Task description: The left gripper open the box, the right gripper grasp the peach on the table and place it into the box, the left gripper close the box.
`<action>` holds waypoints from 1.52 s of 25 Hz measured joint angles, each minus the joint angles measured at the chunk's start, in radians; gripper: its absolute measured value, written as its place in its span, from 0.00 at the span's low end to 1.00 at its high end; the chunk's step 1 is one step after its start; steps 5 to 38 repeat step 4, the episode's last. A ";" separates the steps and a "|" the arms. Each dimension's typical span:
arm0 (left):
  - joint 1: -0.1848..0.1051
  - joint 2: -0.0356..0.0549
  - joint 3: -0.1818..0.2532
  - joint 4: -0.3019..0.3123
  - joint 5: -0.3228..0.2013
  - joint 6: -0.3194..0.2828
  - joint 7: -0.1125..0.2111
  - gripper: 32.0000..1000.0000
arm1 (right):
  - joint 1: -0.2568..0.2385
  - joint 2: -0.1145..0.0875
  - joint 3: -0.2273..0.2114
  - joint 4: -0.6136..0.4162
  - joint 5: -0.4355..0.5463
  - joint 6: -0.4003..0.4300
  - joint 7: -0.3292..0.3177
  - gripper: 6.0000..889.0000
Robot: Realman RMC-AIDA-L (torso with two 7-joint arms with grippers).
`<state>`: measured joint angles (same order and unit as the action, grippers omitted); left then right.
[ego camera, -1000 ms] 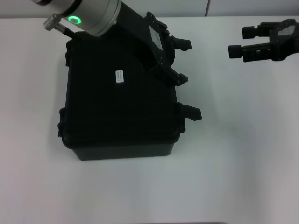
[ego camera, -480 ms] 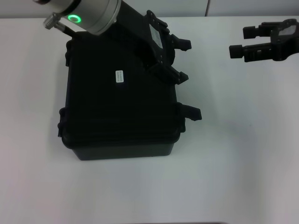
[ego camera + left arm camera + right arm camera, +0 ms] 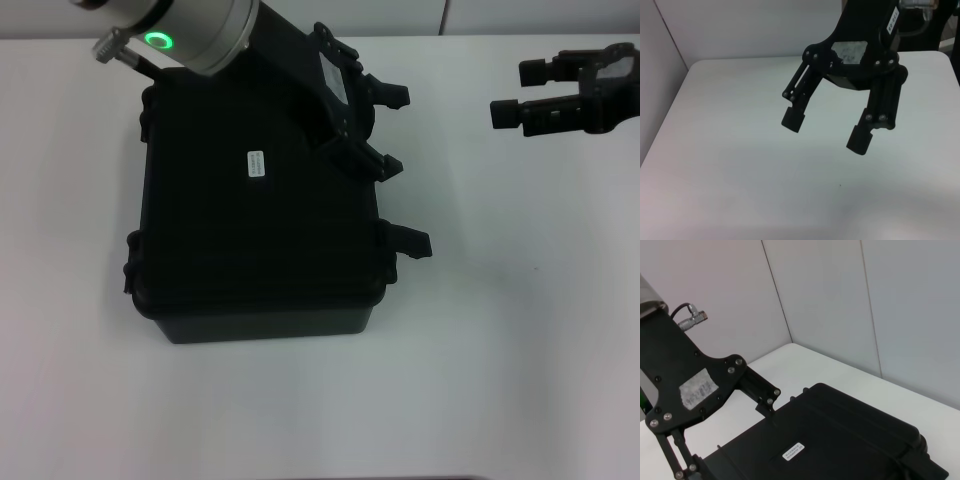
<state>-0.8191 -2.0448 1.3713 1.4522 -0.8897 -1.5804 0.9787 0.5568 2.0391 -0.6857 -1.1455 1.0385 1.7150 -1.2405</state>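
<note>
The box (image 3: 255, 225) sits shut on the white worktop (image 3: 500, 350), a white label (image 3: 256, 163) on its lid. The left end effector (image 3: 393, 130) hovers over the box's right rear edge, fingers spread wide around nothing. The right end effector (image 3: 518, 92) hangs well apart at the far right, also wide and empty; no peach shows.

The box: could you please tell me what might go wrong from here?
The left pincer hangs open over the closed box near its latches; it could slip off a latch or shove the box across the table. No peach shows in any view, so the open right pincer has nothing visible to grasp.
</note>
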 joint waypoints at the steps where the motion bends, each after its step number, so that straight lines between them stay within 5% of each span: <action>1: 0.000 0.0000 0.000 0.000 0.000 0.000 0.000 0.89 | 0.000 0.000 0.000 0.000 0.000 0.000 0.000 0.96; 38: 0.001 0.0000 0.000 -0.001 0.000 0.000 0.001 0.89 | 0.000 -0.002 0.000 0.004 0.000 0.000 0.001 0.96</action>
